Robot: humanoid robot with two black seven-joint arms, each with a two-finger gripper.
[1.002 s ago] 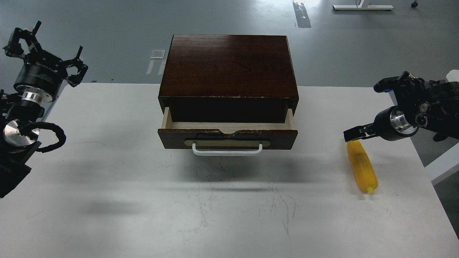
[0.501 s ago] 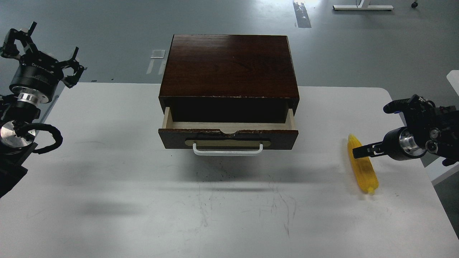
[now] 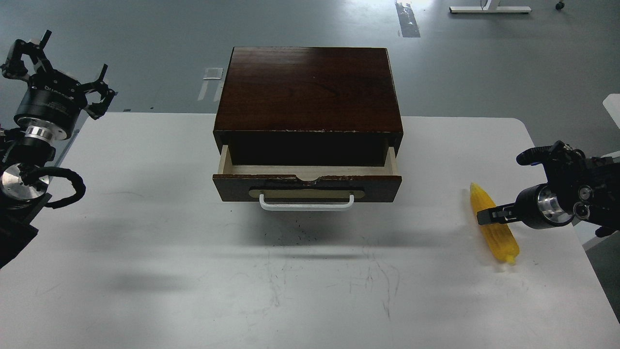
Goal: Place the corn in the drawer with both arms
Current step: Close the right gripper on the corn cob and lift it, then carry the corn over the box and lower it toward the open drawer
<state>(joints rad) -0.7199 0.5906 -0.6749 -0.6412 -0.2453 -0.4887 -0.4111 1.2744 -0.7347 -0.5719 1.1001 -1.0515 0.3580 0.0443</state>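
Where a white worktop fills most of the view, a dark brown wooden box sits at its far middle, its drawer pulled partly open toward the robot, pale wood showing inside. At far right lies the corn, a yellow cob, its long axis running near to far, tapered end away. The right claw reaches in from the right, crossing the cob's middle from the side; it is seen too dark and narrow to tell whether it grips. The left claw hovers spread wide at the far left corner, well apart from both. The right arm is much nearer the corn.
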